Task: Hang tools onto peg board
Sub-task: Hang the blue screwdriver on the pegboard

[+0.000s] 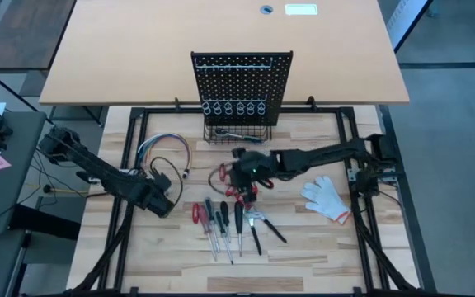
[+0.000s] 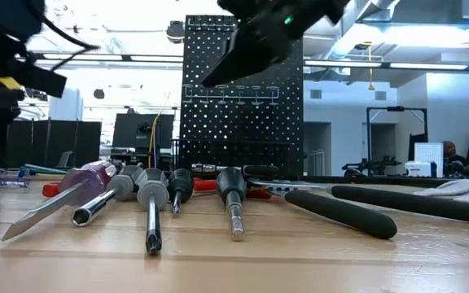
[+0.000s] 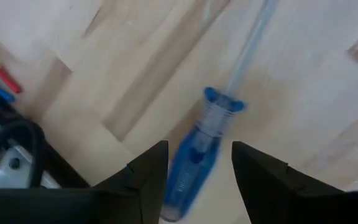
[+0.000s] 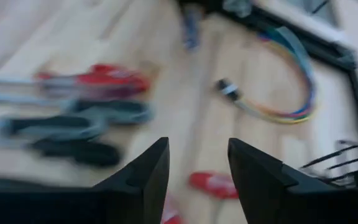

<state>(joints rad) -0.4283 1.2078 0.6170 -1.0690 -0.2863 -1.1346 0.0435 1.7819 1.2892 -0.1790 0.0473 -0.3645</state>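
The black peg board [image 1: 242, 78] stands upright at the table's far side, with silver rings [image 1: 235, 108] and a wire basket [image 1: 237, 132] at its base. Several screwdrivers [image 1: 225, 221] lie side by side on the table in front of it. My left gripper [image 1: 165, 198] is open low over the table at the left. A blue-handled screwdriver [image 3: 194, 155] lies on the wood between its fingers [image 3: 148, 177], with a gap on each side. My right gripper [image 1: 246, 183] is open above red T-handled tools [image 4: 213, 183], clear of them.
A white glove [image 1: 328, 198] lies at the right. A bundle of coloured wires [image 1: 165, 150] lies at the left, just beyond my left gripper. Black-handled pliers [image 1: 262, 227] lie at the right end of the tool row. Black frame rails [image 1: 128, 165] border the worktop.
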